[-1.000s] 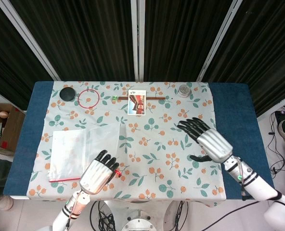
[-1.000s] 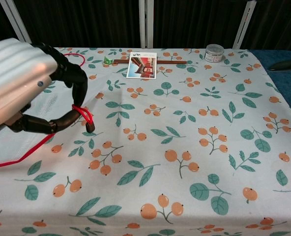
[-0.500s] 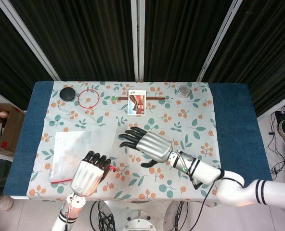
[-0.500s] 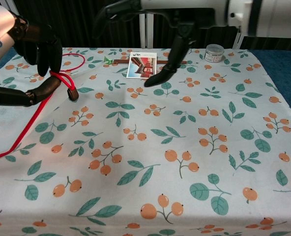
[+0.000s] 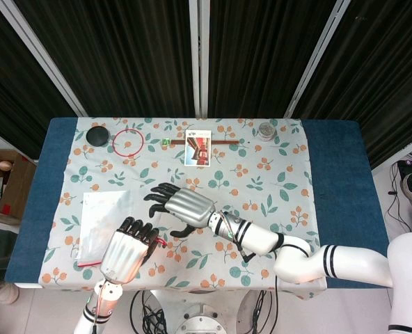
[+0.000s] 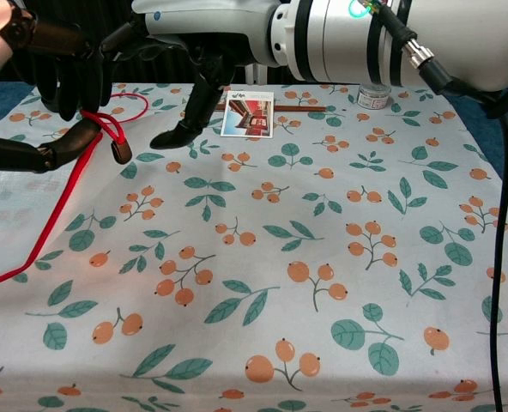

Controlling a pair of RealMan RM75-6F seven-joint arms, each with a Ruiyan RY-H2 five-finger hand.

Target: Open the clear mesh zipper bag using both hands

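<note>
Mesh zipper bag (image 5: 107, 216) unopened: left hand (image 5: 126, 248) pinches red pull (image 6: 117, 142); right hand (image 5: 178, 206), fingers spread and empty, must next anchor the bag.

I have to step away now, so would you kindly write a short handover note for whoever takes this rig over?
Left hand: pinches the red zipper pull at the near right corner of the clear mesh zipper bag.
Right hand: fingers spread, holds nothing, hovering just right of the bag.
Bag: on the table's left side, near right corner lifted, red zipper edge toward the robot.
Done: the pull is grasped.
Left: whether the zipper is open at all cannot be told; probably steady the bag with the right hand, then draw the pull along the zipper.
</note>
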